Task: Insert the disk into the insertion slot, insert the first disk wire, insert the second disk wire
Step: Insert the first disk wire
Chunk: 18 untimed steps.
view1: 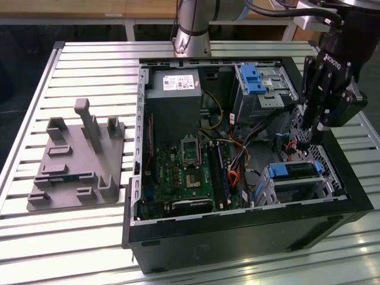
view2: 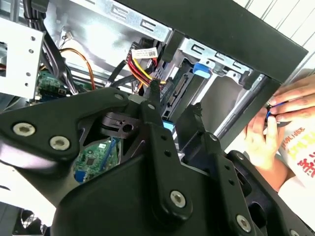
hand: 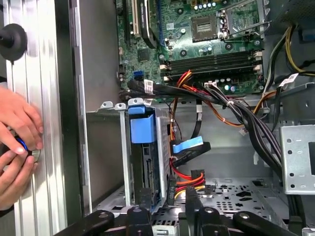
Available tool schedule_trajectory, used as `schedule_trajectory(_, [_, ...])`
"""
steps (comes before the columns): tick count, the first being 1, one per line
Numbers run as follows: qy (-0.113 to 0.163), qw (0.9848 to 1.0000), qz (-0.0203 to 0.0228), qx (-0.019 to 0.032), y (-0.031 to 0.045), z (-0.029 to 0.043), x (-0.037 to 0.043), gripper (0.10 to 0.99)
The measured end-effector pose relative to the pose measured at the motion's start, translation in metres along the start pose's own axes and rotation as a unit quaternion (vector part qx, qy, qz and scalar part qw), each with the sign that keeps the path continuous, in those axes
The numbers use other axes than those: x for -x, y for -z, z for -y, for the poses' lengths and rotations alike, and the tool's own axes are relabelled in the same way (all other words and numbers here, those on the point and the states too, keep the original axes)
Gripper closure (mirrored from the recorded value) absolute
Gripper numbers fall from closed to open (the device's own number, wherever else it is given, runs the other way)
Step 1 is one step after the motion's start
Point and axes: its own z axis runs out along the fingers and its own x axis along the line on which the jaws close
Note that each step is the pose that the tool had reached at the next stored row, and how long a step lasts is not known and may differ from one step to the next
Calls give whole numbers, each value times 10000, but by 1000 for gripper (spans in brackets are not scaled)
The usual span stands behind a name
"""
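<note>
Hand (hand: 168, 194) fingers apart, prob. empty, near wires (hand: 184, 178) | disk (hand: 143, 132) sits in insertion slot (hand: 124, 157) | risk: snagging cables, skewed plug.

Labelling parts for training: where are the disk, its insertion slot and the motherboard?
the disk (hand: 142, 130), first wrist view, blue carrier end.
the insertion slot (view1: 328, 169), exterior view, perforated side wall.
motherboard (view1: 178, 175), exterior view, green board surface.

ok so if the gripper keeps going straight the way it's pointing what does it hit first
Probably the red-and-yellow wire connector next to the disk, though depth is hard to judge.
</note>
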Motion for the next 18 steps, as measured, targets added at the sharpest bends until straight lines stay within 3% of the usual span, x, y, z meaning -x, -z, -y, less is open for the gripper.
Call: schedule_trajectory(18, [-20,10000,-1,13,-100,9,-2,678])
